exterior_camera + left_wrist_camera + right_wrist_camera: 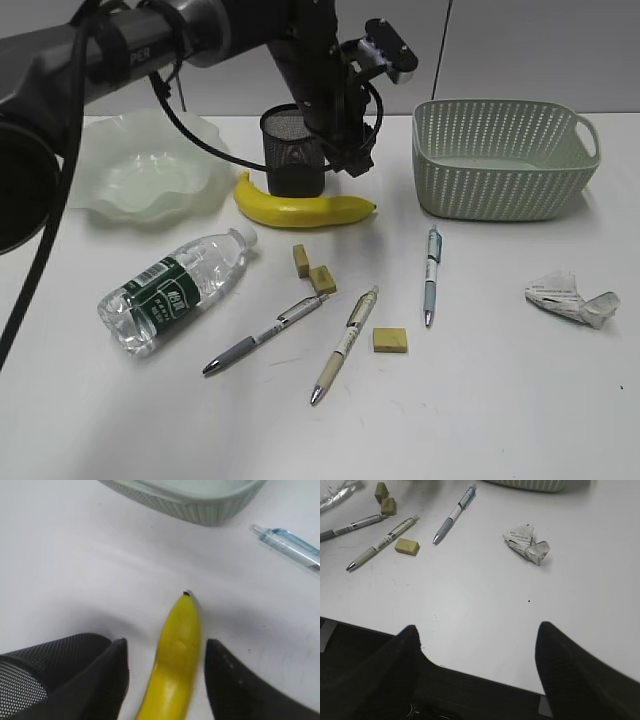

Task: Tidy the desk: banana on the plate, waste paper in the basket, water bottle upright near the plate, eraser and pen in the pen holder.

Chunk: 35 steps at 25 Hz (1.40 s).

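Banana [176, 665] lies lengthwise below the left gripper's [167, 680] spread jaws, unclenched, dark tip pointing away toward the basket [200, 500]; right jaws released.

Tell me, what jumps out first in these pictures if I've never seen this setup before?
The yellow banana in the middle of the white desk stands out, with the left gripper above its end, fingers not touching, beside the black pen holder. Around it lies clutter: a water bottle on its side at left, pens and erasers in front, waste paper at right below the basket.
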Motion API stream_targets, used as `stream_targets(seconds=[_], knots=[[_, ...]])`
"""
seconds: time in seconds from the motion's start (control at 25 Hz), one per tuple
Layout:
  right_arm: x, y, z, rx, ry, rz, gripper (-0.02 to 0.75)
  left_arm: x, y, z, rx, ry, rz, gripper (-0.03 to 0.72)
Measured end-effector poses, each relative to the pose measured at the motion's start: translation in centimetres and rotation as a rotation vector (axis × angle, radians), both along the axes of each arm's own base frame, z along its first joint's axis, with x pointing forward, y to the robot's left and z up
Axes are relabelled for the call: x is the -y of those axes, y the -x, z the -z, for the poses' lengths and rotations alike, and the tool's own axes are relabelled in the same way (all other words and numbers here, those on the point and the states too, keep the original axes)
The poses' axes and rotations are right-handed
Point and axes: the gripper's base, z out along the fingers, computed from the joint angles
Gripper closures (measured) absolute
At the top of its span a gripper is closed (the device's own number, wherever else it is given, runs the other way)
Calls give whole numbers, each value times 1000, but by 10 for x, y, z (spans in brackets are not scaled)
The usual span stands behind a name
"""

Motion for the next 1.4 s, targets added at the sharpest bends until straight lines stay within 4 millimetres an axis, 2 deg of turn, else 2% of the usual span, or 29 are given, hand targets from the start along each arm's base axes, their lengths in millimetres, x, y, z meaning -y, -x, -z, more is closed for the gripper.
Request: stream_targets(seconds=[0.16,0.24,0.32,0.52,0.88,1.2,1.4], knots=[[0,0,0,0,0,0,176,0,1,0,-13,0,0,114],[0,0,0,0,0,0,176,1,0,6,-17,-12,2,46],[0,0,0,0,0,0,176,3,0,13,-10,-21,6,57],[0,0,0,0,0,0,176,9,-3,31,28,-53,32,171],[0,0,0,0,0,0,176,11,-7,65,4,-91,41,189],[0,0,0,0,1,0,176,17,-10,71,54,-69,56,195],[0,0,0,0,2,1,176,17,-10,72,60,-79,61,302]])
